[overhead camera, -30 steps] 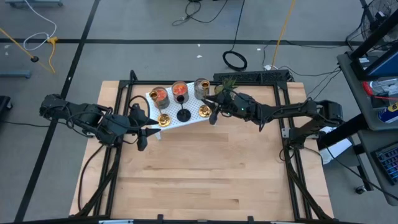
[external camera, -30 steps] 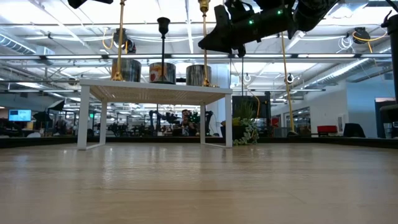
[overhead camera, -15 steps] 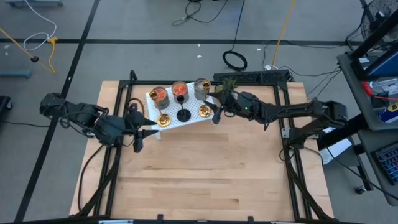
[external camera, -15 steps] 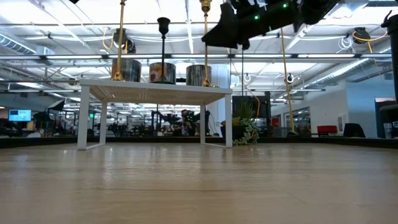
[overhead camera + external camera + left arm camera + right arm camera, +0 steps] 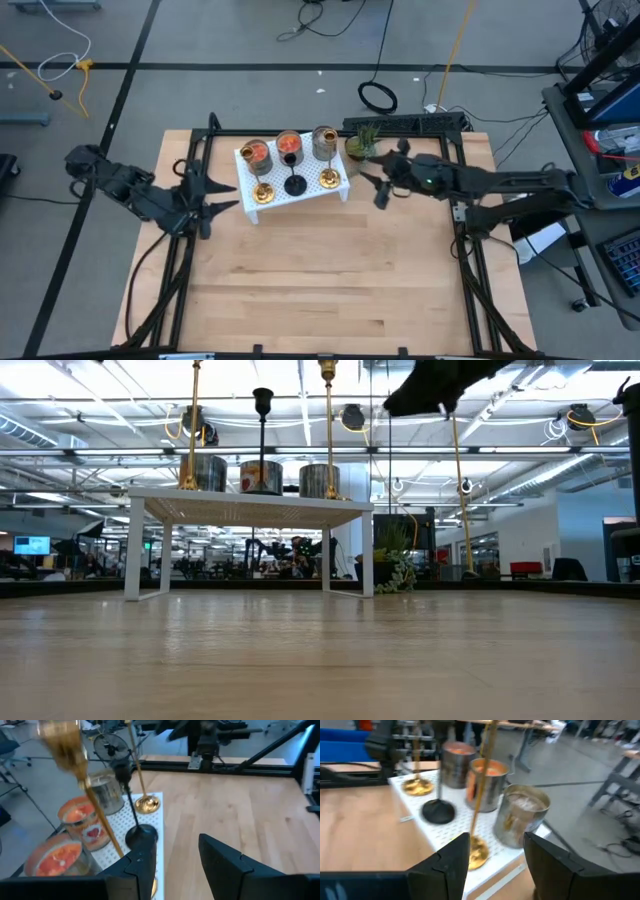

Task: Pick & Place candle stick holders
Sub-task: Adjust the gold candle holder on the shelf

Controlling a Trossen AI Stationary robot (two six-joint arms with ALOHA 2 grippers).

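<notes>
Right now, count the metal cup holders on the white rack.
3, in a row along the white rack's far edge: orange cup nearest the left arm, orange cup in the middle, greyish cup nearest the right arm.

The counter (image 5: pixel 320 270) was pale, matt wood planks. The rack (image 5: pixel 445 837) was white perforated metal. Two stemmed holders (image 5: pixel 479 851) looked like shiny brass, one (image 5: pixel 438 811) matt black; the cups (image 5: pixel 521 817) were glossy metal.

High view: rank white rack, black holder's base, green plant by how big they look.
1. white rack
2. green plant
3. black holder, base only

Plant versus base is close; leaves are partly hidden by the right arm.
</notes>
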